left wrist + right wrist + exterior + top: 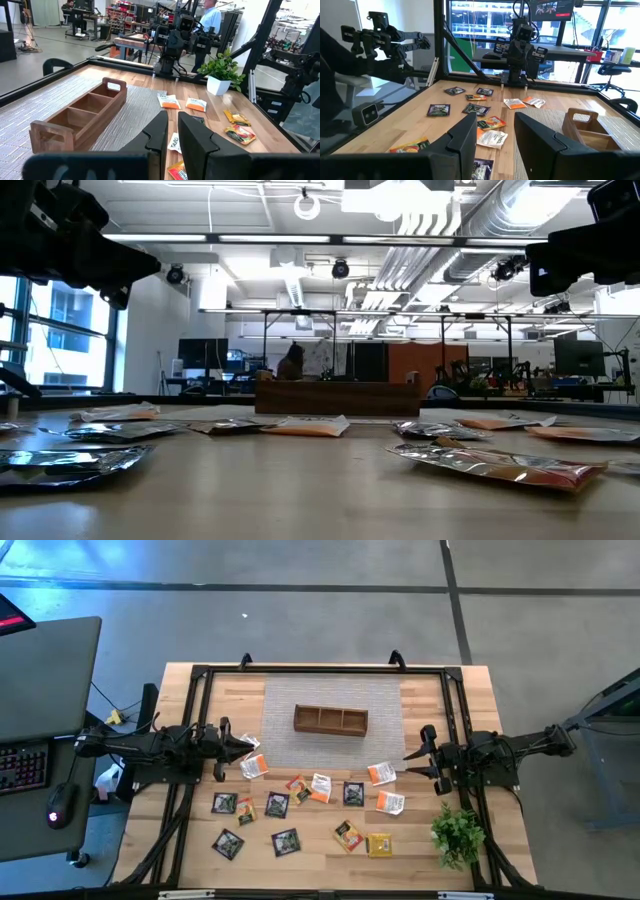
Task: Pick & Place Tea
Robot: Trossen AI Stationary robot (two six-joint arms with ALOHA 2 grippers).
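Several small flat tea sachets lie scattered on the near half of the wooden table: white-and-orange (381,773), dark grey-green (277,805) and yellow (379,844). The brown three-compartment tray (330,720) stands on a grey mat beyond them. My left gripper (247,745) hovers at the mat's left edge, just beyond a white-and-orange sachet (255,767); its fingers (173,122) stand a narrow gap apart. My right gripper (410,764) hovers open at the mat's right edge, near the sachet (381,773); its fingers (495,127) are partly apart. Neither holds anything.
A small green plant in a white pot (458,835) stands at the table's near right corner, close to the right arm. A black frame (320,668) runs around the table. The grey mat (290,695) has bare room around the tray. People show in the room beyond.
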